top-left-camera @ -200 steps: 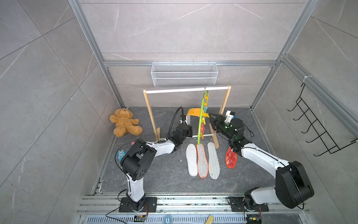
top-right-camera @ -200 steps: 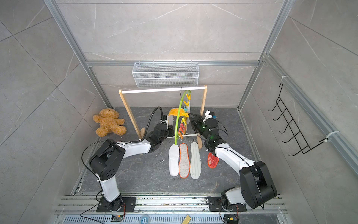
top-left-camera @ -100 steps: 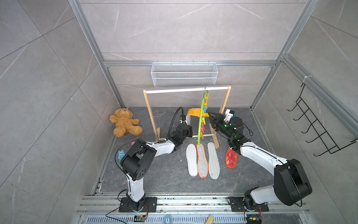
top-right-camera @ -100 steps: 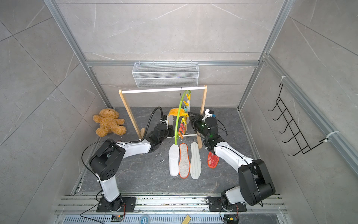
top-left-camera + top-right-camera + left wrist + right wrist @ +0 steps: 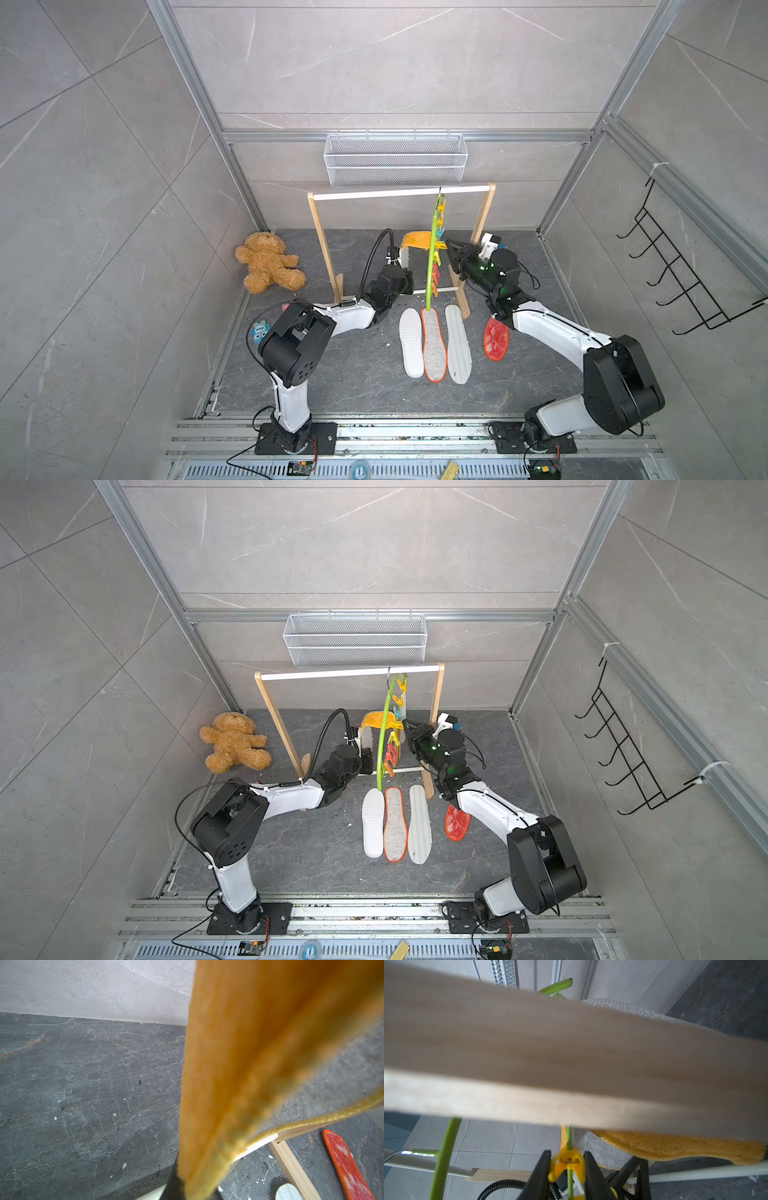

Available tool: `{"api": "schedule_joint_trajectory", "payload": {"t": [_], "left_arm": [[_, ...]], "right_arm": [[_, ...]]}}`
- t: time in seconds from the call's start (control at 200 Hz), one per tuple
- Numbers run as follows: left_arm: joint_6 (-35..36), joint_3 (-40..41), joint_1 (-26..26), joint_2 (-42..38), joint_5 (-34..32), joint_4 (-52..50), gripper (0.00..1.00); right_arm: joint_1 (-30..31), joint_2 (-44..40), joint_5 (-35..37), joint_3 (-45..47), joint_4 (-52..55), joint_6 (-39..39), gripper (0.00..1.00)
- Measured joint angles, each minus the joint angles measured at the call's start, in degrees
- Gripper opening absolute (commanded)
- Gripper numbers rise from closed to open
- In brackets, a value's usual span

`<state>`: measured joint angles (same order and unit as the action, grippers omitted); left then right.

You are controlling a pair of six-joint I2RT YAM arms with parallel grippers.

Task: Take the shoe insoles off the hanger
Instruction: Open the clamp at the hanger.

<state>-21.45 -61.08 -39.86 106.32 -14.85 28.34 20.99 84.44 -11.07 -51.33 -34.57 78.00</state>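
Note:
The lime-green hanger [image 5: 432, 249] hangs from the rack's white rail, its coloured clips along it. My left gripper [image 5: 398, 257] is shut on the lower end of the orange-yellow insole [image 5: 417, 240], which is still clipped to the hanger and fills the left wrist view [image 5: 259, 1053]. My right gripper [image 5: 568, 1165] has its black fingers [image 5: 542, 1169] pressed on both sides of a yellow clip [image 5: 568, 1158] on the hanger, just beside that insole [image 5: 675, 1147]. Flat on the floor lie a white insole [image 5: 410, 343], a grey one with an orange rim [image 5: 433, 345], a pale striped one [image 5: 458, 345] and a red mesh one [image 5: 496, 340].
The wooden rack [image 5: 322, 241] stands mid-floor; its right post [image 5: 571, 1064] crosses close before the right wrist camera. A teddy bear [image 5: 268, 268] and a small blue toy [image 5: 261, 330] lie at the left. A wire basket [image 5: 395, 160] hangs on the back wall, black hooks [image 5: 681, 278] on the right wall.
My right gripper's jaws have narrowed onto the yellow clip, and the arm has edged toward the hanger. The left arm and its insole have stayed put.

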Motion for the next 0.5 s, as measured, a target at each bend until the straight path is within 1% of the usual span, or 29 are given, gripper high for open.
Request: {"api": "schedule_joint_trajectory", "payload": {"t": [0.344,0.499], "left_arm": [[-0.2,0.2,0.0,-0.9,-0.3,0.1,0.00],[-0.5,1.8,0.0,-1.7,-1.6,0.1,0.00]], "right_arm": [[0.0,0.1,0.0,0.0,0.0,0.0,0.23],[0.0,0.1,0.0,0.0,0.0,0.0,0.22]]}}
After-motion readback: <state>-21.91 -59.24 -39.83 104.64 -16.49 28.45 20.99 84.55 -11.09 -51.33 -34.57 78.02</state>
